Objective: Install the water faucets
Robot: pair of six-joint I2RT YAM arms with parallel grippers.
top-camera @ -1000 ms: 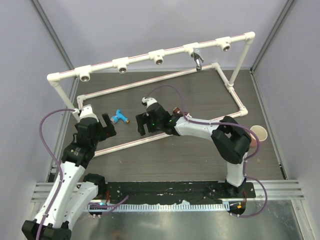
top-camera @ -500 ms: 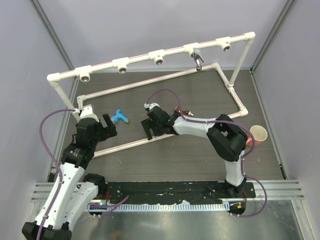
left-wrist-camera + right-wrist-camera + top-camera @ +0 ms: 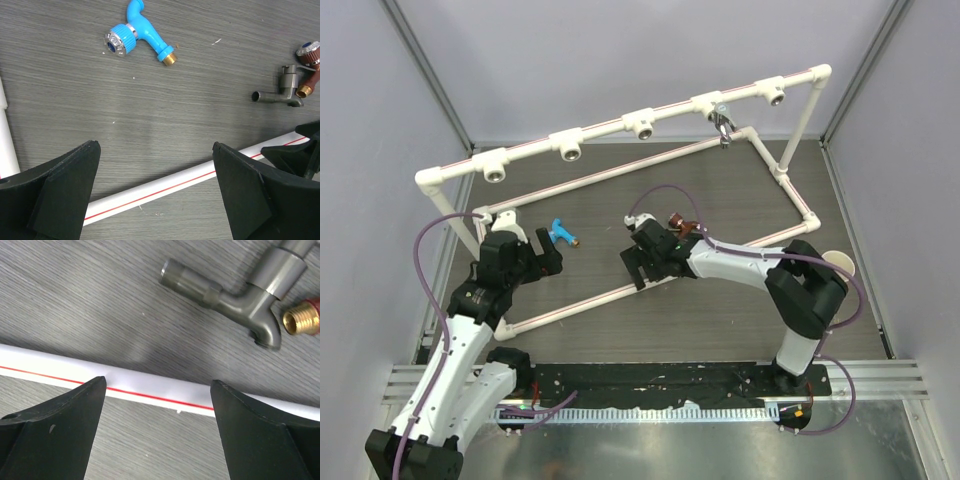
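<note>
1. Right gripper [image 3: 157, 385]: hanging with jaws spread wide and holding nothing, straddling the front pipe [image 3: 50, 367] of the white frame, with the dark grey faucet [image 3: 235, 295] lying on the table just beyond.
2. Left gripper [image 3: 155, 147]: likewise standing fully apart and empty, looking down on the blue faucet [image 3: 142, 40], lying flat inside the frame and well clear of the fingers.
3. Judging the step in hand: reaching for a loose faucet, most likely the grey one.
4. Weighing progress: seeing only the chrome faucet [image 3: 720, 120] hanging from the raised rail, with the other sockets [image 3: 570, 150] showing open.
5. Calling next for: crossing the pipe, lowering around the grey body, and closing without catching the red-brown faucet [image 3: 310, 75] close by.
6. Struggling to tell:
   - whether the grey and red-brown faucets are touching or lying just apart;
   - how the grey handle is sitting, being cut off at the right wrist view's edge;
   - how firmly the chrome thread is seating, being too small overhead.
</note>
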